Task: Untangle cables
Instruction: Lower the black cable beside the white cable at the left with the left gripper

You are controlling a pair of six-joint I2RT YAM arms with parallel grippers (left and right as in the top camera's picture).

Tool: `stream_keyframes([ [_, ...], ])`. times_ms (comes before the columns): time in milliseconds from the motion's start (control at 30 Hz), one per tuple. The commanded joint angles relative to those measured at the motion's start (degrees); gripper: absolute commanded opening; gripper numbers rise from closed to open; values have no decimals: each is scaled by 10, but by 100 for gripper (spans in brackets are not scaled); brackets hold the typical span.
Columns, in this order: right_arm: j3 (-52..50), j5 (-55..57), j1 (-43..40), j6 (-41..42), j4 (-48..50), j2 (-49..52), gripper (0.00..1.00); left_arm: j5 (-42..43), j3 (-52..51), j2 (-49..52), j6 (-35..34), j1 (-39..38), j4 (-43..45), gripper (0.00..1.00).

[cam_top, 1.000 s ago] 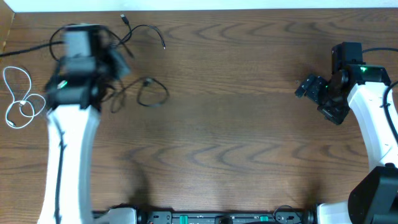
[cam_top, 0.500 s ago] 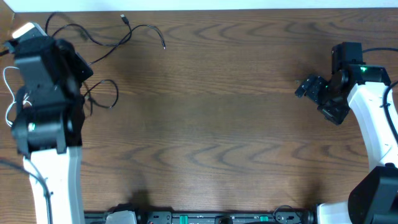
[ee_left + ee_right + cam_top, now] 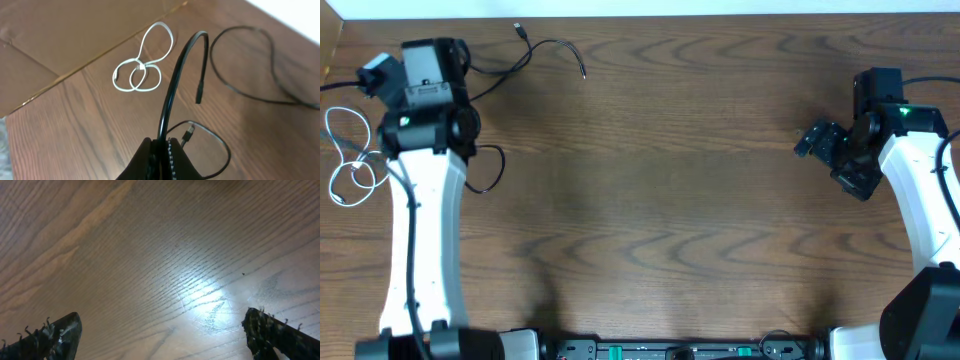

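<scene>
Left gripper (image 3: 161, 150) is pinched on a black cable (image 3: 167, 102) at the table's (image 3: 670, 200) far-left, right gripper (image 3: 165, 335) hangs open, so I'd drag it slowly clear of the white cable (image 3: 141, 66) nearby.

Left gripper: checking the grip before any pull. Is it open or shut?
Shut. In the left wrist view the left gripper pinches a black cable, which arches up from between its closed fingers.

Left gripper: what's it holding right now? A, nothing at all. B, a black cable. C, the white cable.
B: in the left wrist view the left gripper is pinched on a black cable that arches up from its fingers, while the white cable lies apart from it.
</scene>
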Motion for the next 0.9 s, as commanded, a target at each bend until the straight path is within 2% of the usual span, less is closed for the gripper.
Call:
stream_keyframes([
  [0,0,1,1,4,0,-1,99,-30,3,36,-43,12,-6,8],
  [133,0,1,1,4,0,-1,99,-18,3,83,-126,52,-28,7],
  [200,0,1,1,4,0,-1,99,4,3,103,-145,76,-28,8],
  [500,0,1,1,4,0,-1,99,219,3,143,-144,166,16,7],
  [633,0,1,1,4,0,-1,99,304,3,143,-104,180,48,8],
  [767,0,1,1,4,0,-1,99,315,3,143,-103,181,44,8],
  [867,0,1,1,4,0,-1,99,287,3,143,-103,181,31,8],
])
